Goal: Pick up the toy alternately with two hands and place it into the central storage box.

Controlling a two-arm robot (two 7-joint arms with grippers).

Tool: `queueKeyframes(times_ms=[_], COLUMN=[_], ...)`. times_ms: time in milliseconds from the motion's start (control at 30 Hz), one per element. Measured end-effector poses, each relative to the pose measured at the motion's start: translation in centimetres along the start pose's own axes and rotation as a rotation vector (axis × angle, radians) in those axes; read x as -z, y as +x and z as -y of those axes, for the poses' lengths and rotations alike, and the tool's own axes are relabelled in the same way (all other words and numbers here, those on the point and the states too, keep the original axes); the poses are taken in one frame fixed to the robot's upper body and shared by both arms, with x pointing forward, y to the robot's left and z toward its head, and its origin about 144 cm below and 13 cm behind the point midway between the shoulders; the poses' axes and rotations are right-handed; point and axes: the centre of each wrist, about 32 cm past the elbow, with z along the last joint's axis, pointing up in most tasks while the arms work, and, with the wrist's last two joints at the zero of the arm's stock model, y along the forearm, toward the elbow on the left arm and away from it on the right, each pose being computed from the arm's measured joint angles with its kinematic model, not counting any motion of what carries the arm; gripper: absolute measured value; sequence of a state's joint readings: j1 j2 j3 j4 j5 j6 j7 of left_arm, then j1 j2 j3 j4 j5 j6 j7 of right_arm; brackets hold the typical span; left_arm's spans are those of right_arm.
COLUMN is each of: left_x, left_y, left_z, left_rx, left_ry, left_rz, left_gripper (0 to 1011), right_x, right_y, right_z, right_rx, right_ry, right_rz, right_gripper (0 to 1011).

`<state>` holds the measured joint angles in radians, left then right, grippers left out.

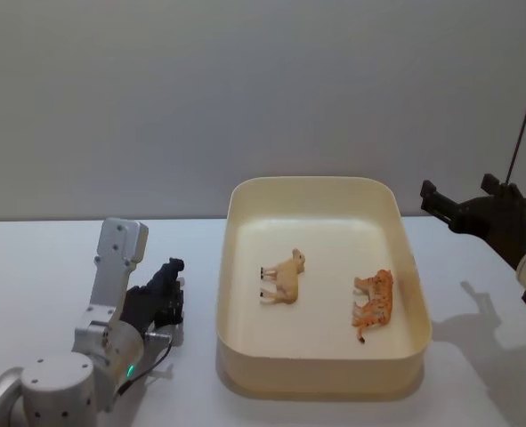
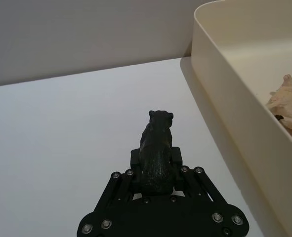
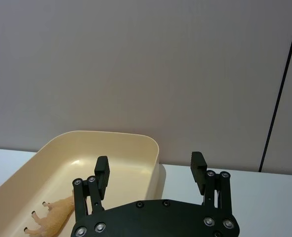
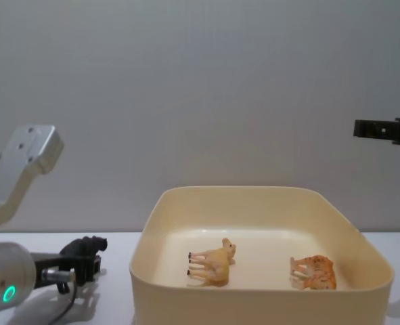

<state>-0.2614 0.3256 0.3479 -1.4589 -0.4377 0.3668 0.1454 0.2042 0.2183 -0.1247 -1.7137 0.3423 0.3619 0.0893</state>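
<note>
On the white table (image 1: 49, 267), roughly dead centre: the cream storage box (image 1: 236, 294) was parked there, open side up.

Inside the box: two toys were seen on the floor of it. A tan animal figure (image 1: 283, 277) was lying on its side at about 9 o'clock from the box's middle, an orange spotted figure (image 1: 375, 302) at about 3 o'clock. They were kept well apart from each other, and neither was touched by a gripper.

Left gripper (image 2: 155, 165): found low, near the table, at 9 o'clock of the box and outside its wall. Its fingers were clamped on a small black animal toy (image 2: 156, 148), which was gripped around the body with the head poking out past the fingertips. From the chest view the toy (image 4: 86, 252) was seen just beside the box wall, not over it.

Right gripper (image 3: 150, 174): held up high, well above the table, at around 2 o'clock of the box. Its two fingers (image 3: 102, 170) were spread wide with nothing between them.

Left arm: a green ring light (image 4: 8, 294) was lit on the silver cylinder.

Background: a plain grey wall (image 1: 245, 89) was seen behind it all.
</note>
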Motion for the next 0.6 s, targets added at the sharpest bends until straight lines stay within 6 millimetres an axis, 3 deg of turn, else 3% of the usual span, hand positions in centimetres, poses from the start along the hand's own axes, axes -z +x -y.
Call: queueKeyframes(times_ms=[600], left_x=[-4.8], left_y=[-1.5], left_z=[-1.4], left_rx=[0.061], left_ry=[-0.110], left_rz=[0.278], left_gripper=[310], right_x=[0.0], right_y=[0.0], right_z=[0.0], right_rx=[0.000], right_ry=[0.000], right_rz=[0.000], right_gripper=[1001])
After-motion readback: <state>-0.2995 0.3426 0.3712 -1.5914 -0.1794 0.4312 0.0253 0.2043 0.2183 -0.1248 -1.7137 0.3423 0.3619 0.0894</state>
